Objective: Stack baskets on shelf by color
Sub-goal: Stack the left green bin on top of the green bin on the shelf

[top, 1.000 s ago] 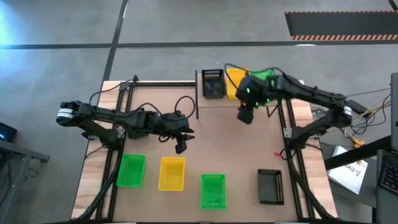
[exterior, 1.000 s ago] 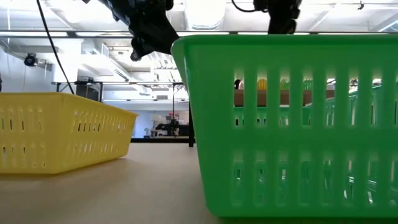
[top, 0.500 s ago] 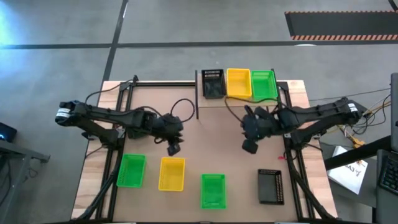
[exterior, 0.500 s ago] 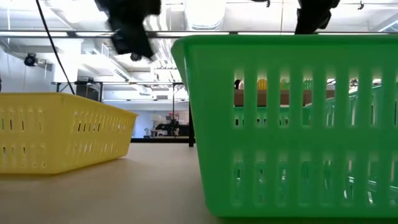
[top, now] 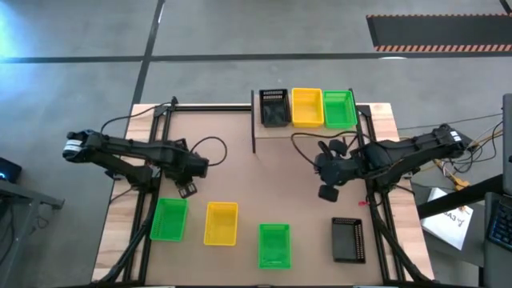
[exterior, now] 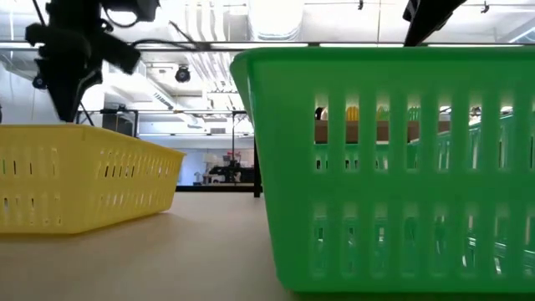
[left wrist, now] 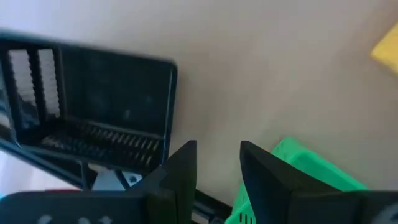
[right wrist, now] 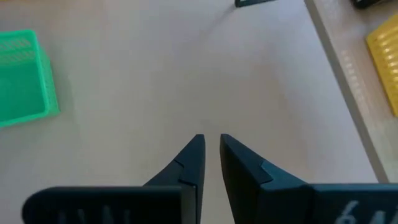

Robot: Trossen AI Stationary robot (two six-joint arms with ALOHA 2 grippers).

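Observation:
On the shelf (top: 264, 130) at the far edge stand a black basket (top: 274, 107), a yellow basket (top: 307, 106) and a green basket (top: 339, 109), side by side. Along the near edge the table bears a green basket (top: 169, 219), a yellow one (top: 222, 223), a second green one (top: 274, 245) and a black one (top: 348, 239). My left gripper (top: 187, 190) (left wrist: 214, 158) hangs open just beyond the left green basket (left wrist: 305, 174). My right gripper (top: 327, 192) (right wrist: 211, 146) hovers over bare table right of centre, empty, with only a narrow gap between its fingers.
Dark frame rails (top: 150, 172) run along both sides of the table. Bare tabletop (top: 264, 184) lies between the shelf and the near row. In the low view the near green basket (exterior: 393, 167) and the yellow basket (exterior: 84, 176) fill the foreground.
My right gripper has drawn back from the shelf toward the near edge and now hangs over the table; the green basket stays on the shelf. My left gripper has gone toward the table's left edge, from above the yellow basket to beyond the left green one.

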